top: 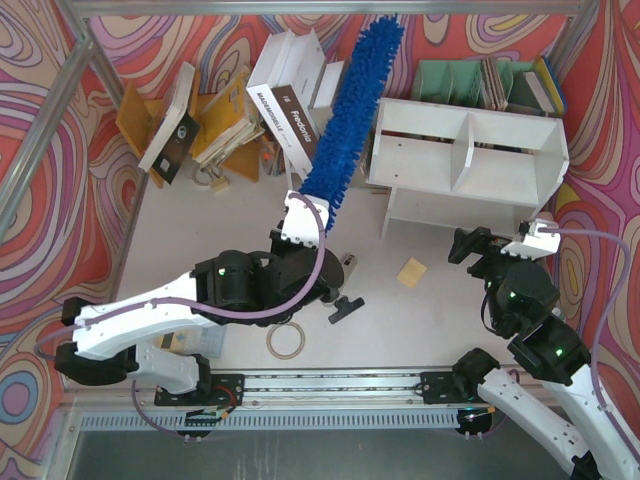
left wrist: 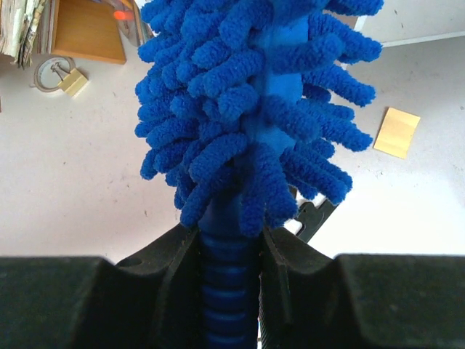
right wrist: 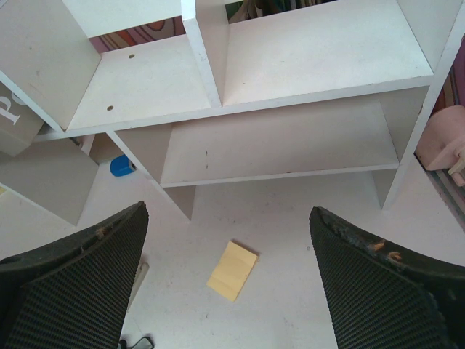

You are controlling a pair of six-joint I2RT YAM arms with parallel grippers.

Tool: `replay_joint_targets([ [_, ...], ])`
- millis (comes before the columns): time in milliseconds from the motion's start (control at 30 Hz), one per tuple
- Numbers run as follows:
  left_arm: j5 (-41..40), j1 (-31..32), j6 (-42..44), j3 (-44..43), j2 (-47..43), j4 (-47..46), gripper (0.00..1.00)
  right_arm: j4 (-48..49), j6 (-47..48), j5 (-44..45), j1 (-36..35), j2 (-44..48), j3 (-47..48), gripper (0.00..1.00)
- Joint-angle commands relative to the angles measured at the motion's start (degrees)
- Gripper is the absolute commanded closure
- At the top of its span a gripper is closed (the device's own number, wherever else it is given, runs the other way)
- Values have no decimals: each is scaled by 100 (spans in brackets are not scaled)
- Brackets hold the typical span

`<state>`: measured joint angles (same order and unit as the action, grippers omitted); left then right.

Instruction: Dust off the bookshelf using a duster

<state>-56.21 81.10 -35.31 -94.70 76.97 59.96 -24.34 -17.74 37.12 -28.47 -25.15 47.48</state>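
Observation:
The blue fluffy duster (top: 350, 105) stands tilted up and to the right from my left gripper (top: 300, 215), its tip near the back wall, just left of the bookshelf (top: 470, 160). In the left wrist view my left gripper (left wrist: 229, 240) is shut on the duster's ribbed blue handle (left wrist: 227, 283), with the shaggy head (left wrist: 254, 94) filling the view above. The white two-tier bookshelf (right wrist: 290, 138) faces my right gripper (right wrist: 227, 214), which is open and empty above the table just in front of it. In the top view my right gripper (top: 480, 245) is near the shelf's lower right corner.
A yellow notepad (top: 411, 272) lies on the table in front of the shelf, also in the right wrist view (right wrist: 232, 270). A tape ring (top: 285, 340) and a black clip (top: 345, 308) lie near the left arm. Leaning books (top: 220, 120) stand back left, a green organiser (top: 480, 80) behind the shelf.

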Motion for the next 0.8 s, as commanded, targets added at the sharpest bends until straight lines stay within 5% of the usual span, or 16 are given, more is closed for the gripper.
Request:
replay_joint_targets([
  [0, -121, -50, -25, 200, 116, -255, 100, 173, 115, 116, 17, 27, -55, 19],
  [433, 556, -39, -330, 860, 364, -582, 100, 176, 112, 105, 17, 17, -62, 19],
  [767, -534, 292, 1586, 2484, -835, -2477, 100, 235, 151, 134, 14, 109, -116, 19],
])
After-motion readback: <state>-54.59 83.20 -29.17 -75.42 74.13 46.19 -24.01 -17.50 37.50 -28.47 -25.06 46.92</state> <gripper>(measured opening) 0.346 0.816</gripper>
